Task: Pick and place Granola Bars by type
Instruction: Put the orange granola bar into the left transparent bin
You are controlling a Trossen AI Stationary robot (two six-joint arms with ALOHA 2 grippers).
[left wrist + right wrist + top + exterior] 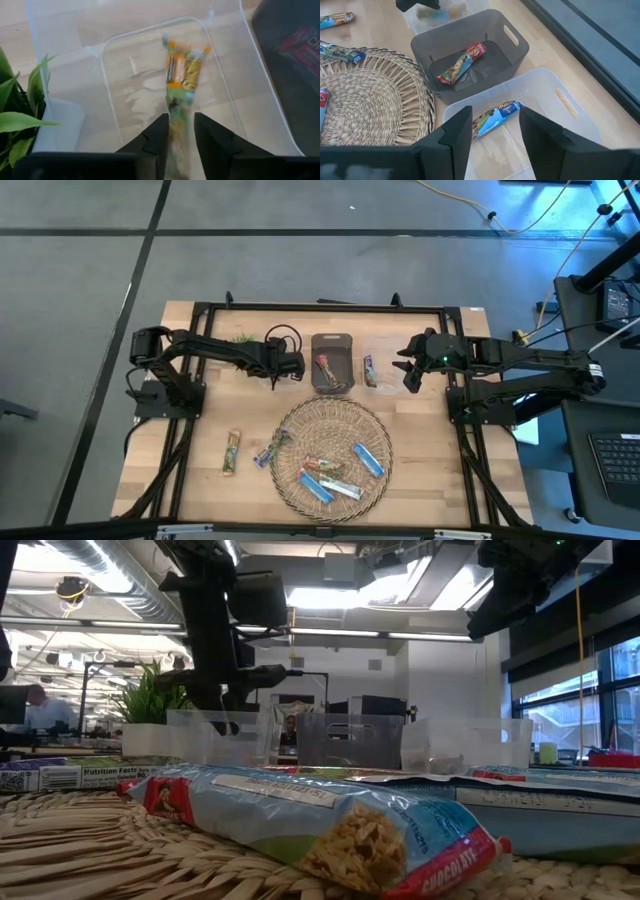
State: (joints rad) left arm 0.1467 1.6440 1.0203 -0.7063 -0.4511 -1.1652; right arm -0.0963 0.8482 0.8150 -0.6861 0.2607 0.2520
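Observation:
My left gripper (pixel 297 367) (pixel 181 120) hangs over a clear bin (pixel 107 65) left of the grey bin (pixel 332 345) and is opening to let go of a green-tan granola bar (pixel 182 70). My right gripper (pixel 408 372) (pixel 496 114) is open and holds nothing. It hovers above another clear bin (pixel 570 115), where a blue bar (pixel 507 110) lies flat. A red bar (pixel 462 62) lies in the grey bin (pixel 470 30). Several more bars (pixel 340 470) rest on a round wicker tray (pixel 335 415). A green-tan bar (pixel 232 452) and a blue one (pixel 270 450) lie on the table. My left gripper lets go of the green-tan bar at its near end (pixel 179 112), opening its two fingers (pixel 162 130), coming from above with the fingers along the bar's length. The bar points away from the fingers down into the clear bin. Whether its far end (pixel 186 50) touches the bin floor, I cannot tell.
A small potted plant (pixel 242 338) (pixel 15 120) stands just left of the left gripper's bin. The three bins sit in a row near the table's far edge. The wicker tray (pixel 370 100) takes up the near middle. Bare wood shows on both near corners.

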